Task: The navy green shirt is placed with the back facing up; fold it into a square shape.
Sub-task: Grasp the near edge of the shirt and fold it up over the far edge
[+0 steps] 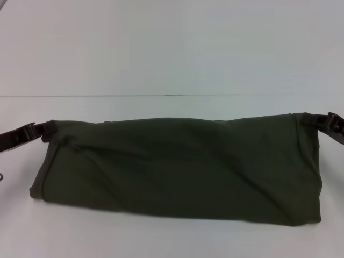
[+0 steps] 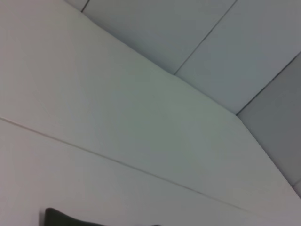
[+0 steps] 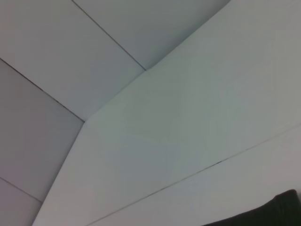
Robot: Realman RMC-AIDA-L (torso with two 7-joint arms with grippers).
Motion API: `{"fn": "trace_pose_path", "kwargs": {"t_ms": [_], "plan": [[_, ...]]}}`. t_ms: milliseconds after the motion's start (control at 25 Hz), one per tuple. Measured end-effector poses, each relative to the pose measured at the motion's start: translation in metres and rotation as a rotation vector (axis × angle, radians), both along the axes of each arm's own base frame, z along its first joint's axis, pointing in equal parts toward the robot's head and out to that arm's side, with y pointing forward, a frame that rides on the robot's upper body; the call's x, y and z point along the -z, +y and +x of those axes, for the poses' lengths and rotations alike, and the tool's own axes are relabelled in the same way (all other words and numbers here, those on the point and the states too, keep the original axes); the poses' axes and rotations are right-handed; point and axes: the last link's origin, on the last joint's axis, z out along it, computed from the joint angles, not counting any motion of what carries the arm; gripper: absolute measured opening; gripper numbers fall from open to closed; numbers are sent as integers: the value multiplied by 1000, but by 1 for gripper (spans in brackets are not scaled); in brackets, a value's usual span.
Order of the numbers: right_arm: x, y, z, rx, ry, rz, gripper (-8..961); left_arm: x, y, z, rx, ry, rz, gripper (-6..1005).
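navy green shirt stretched over white table, far corners clenched by left gripper and right gripper

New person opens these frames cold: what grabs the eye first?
The navy green shirt, a wide dark band stretched across the middle of the white table, plain side showing. Then the two black grippers pinching its far corners: the left gripper at the robot's left end, the right gripper at the right end. Both wrist views show mostly bare table.
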Motion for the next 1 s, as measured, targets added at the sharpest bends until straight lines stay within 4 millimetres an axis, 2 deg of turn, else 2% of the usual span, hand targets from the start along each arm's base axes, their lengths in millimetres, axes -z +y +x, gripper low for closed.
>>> {"fn": "trace_pose_path", "kwargs": {"t_ms": [440, 720, 1000], "plan": [[15, 20, -8, 26, -68, 39, 59, 6, 15, 2, -66, -36, 130, 58], [24, 28, -11, 42, -116, 43, 62, 25, 24, 6, -108, -6, 142, 59], [30, 35, -12, 64, -141, 52, 64, 33, 35, 15, -120, 27, 154, 60]]}}
